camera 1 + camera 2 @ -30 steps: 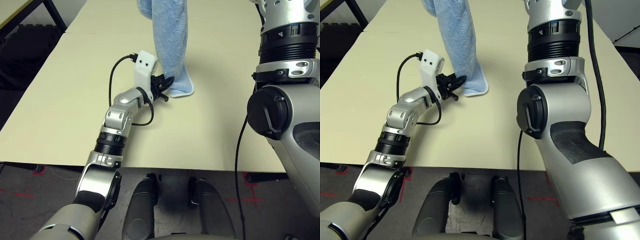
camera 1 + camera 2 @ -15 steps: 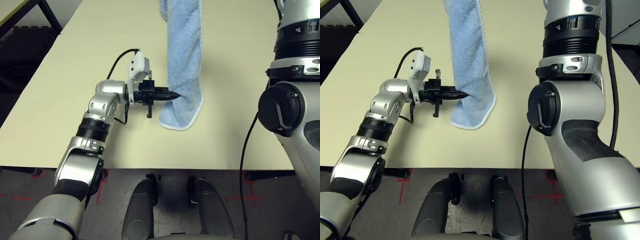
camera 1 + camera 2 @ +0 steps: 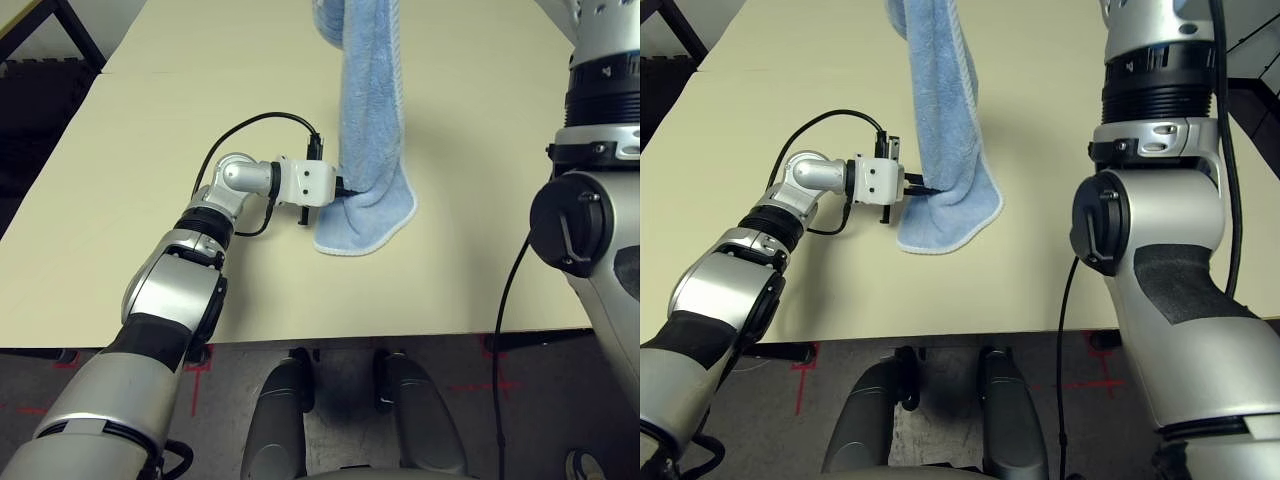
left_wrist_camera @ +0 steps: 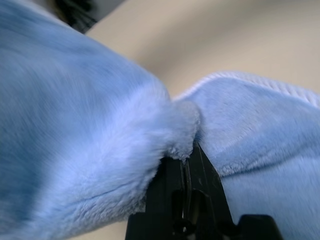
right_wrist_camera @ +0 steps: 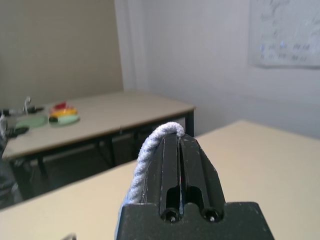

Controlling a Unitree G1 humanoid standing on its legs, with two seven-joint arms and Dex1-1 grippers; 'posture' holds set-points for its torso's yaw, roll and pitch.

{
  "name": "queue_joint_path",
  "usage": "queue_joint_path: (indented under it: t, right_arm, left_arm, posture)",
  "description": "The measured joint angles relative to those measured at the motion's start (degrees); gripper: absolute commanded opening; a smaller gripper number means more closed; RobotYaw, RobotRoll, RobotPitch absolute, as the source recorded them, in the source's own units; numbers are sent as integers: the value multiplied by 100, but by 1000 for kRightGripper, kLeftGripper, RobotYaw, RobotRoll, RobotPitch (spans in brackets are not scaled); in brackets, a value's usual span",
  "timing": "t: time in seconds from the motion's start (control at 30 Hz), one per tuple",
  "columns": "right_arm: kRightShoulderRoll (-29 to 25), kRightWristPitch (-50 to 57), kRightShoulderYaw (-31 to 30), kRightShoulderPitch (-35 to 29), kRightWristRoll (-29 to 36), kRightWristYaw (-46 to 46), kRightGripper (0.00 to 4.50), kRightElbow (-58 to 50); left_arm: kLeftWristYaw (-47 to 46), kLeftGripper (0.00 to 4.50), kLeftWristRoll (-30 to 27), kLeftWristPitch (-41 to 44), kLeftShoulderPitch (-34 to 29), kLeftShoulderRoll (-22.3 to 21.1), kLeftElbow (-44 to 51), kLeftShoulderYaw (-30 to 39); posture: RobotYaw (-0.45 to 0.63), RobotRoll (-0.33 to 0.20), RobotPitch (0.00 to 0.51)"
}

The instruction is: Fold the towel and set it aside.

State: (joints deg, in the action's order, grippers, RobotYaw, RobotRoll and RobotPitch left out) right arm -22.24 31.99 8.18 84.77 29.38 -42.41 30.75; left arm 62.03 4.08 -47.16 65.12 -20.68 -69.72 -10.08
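Observation:
The light-blue towel (image 3: 370, 120) hangs down as a long narrow strip from above the table. Its rounded lower end (image 3: 368, 222), edged in white, rests on the tabletop. My left gripper (image 3: 345, 190) reaches in from the left, low over the table, and is shut on the towel just above that resting end. In the left wrist view the terry cloth (image 4: 90, 150) bunches over the closed tips of my left gripper (image 4: 191, 152). My right gripper (image 5: 179, 137) is raised high and shut on the towel's white stitched edging (image 5: 150, 145).
The beige table (image 3: 150, 150) stretches wide to the left and behind the towel. Its front edge runs close below the towel's end. My right arm (image 3: 590, 210) stands tall at the right. A second table with small coloured items (image 5: 62, 117) stands in the background.
My left wrist has turned and the arm has drawn back toward the table's front edge, so its tips have gone into the towel's lower part. The towel still hangs from above.

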Motion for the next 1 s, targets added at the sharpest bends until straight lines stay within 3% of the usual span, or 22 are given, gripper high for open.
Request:
queue_joint_path:
  t: [0.1, 0.23, 0.4, 0.5, 0.63, 0.83, 1.0]
  right_arm:
    - [-386, 376, 143, 19, 42, 61, 0, 45]
    - [-1109, 948, 843, 28, 167, 637, 0, 100]
    - [-939, 2232, 1640, -226, 1033, 1289, 0, -521]
    - [-562, 2458, 2135, -220, 1343, 2074, 0, -578]
    - [285, 1891, 2840, -230, 1364, 3898, 0, -569]
    - [1024, 911, 3195, -111, 1482, 5277, 0, -605]
    - [1238, 82, 3271, 215, 1511, 6015, 0, -592]
  left_arm:
    - [75, 1018, -241, 284, -298, -18, 356, 221]
    - [172, 2601, -606, 727, -794, -241, 1091, 495]
    - [199, 4457, -1008, 1511, -1275, -186, 2264, 618]
    - [170, 4457, -1115, 1878, -1431, -187, 2757, 625]
    - [-243, 4457, -1379, 2613, -1606, -48, 3485, 823]
    - [-732, 4457, -1549, 3411, -2034, -18, 4547, 947]
    - [-972, 4457, -1584, 3899, -2555, -20, 5336, 938]
  posture:
    - [-100, 0, 237]
    - [-104, 0, 236]
    - [-101, 0, 238]
    - [-80, 0, 239]
    - [-65, 0, 238]
    - [-52, 0, 236]
    - [-45, 0, 237]
